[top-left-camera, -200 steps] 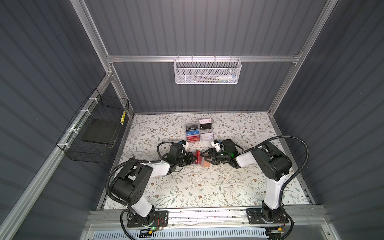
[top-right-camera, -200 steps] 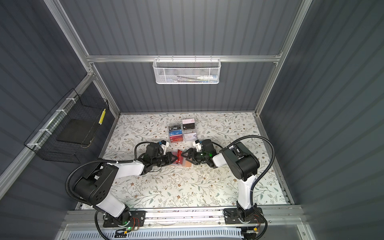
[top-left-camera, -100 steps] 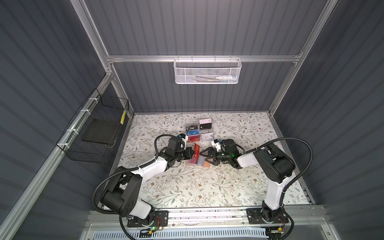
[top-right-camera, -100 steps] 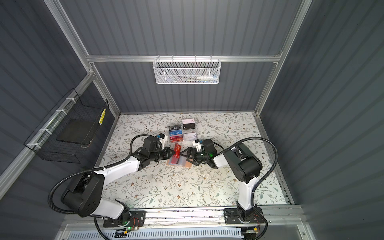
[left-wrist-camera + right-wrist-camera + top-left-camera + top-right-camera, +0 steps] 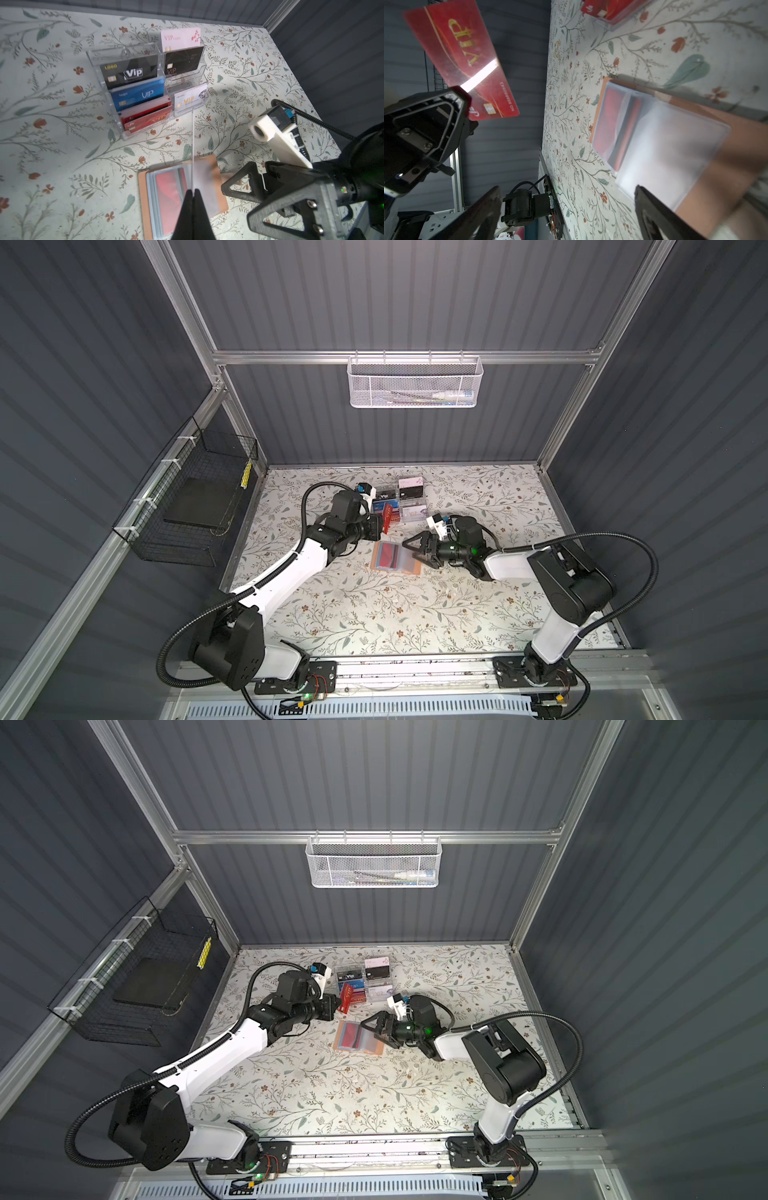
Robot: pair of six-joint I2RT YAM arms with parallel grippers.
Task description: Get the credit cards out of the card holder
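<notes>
The peach card holder (image 5: 409, 570) (image 5: 371, 1049) lies open on the floral mat, clear sleeves up. One red credit card (image 5: 387, 554) (image 5: 168, 195) (image 5: 609, 116) sits in a sleeve. My left gripper (image 5: 379, 526) (image 5: 193, 190) is shut on another red credit card (image 5: 387, 512) (image 5: 345, 995) (image 5: 463, 60), held on edge in the air between the holder and the rack. In the left wrist view that held card (image 5: 193, 145) shows only as a thin line. My right gripper (image 5: 412, 549) (image 5: 370, 1031) (image 5: 566, 188) stands open at the holder's right edge, one finger over a sleeve, nothing between its fingers.
A clear acrylic rack (image 5: 401, 499) (image 5: 145, 83) with several VIP cards stands just behind the holder. A white mesh basket (image 5: 415, 383) hangs on the back wall. A black wire basket (image 5: 195, 506) hangs on the left wall.
My left gripper has carried the red card up and back from the holder toward the rack. My right gripper has opened wide, and the holder now lies flat.
</notes>
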